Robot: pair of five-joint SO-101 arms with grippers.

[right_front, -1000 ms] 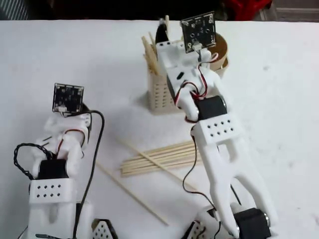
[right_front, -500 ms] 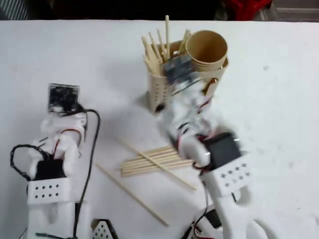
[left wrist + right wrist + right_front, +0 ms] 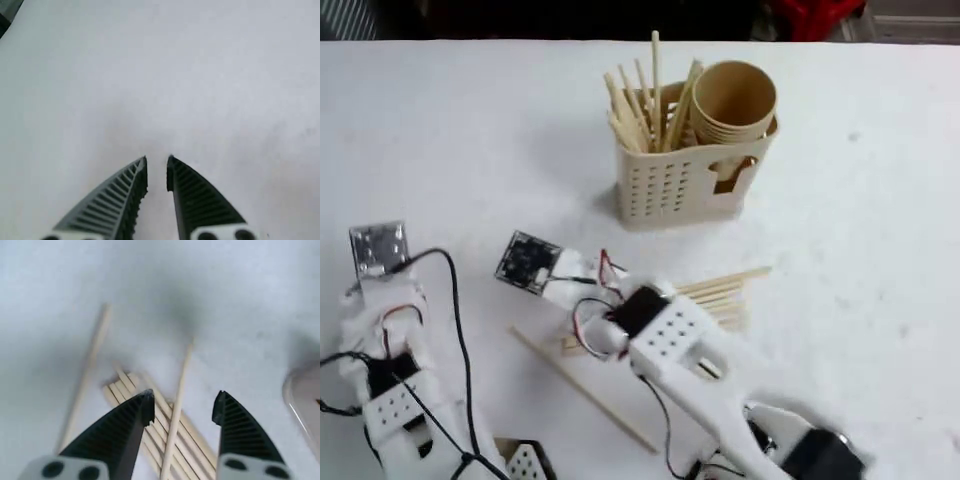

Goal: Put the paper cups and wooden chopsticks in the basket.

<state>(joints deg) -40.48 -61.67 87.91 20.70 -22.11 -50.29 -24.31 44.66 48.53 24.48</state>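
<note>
Beige perforated plastic basket point(image 3: 675, 185) stands toward the counter's far edge, holding stacked tan paper cups point(image 3: 733, 100) and upright wooden chopsticks point(image 3: 638, 100). Loose wooden chopsticks point(image 3: 150, 405) lie nearer the near edge, and my right claw point(image 3: 182, 407) hangs spread above them. My left claw point(image 3: 156, 172), tips barely parted, grips nothing above the white counter point(image 3: 160, 75).

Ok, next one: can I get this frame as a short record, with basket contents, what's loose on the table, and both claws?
basket: upright, far side
in basket: stacked cups; several chopsticks standing on end
on table: pile of chopsticks; one stray stick beside it
left claw: narrowly open, empty, over bare table
right claw: open, empty, above the pile
</note>
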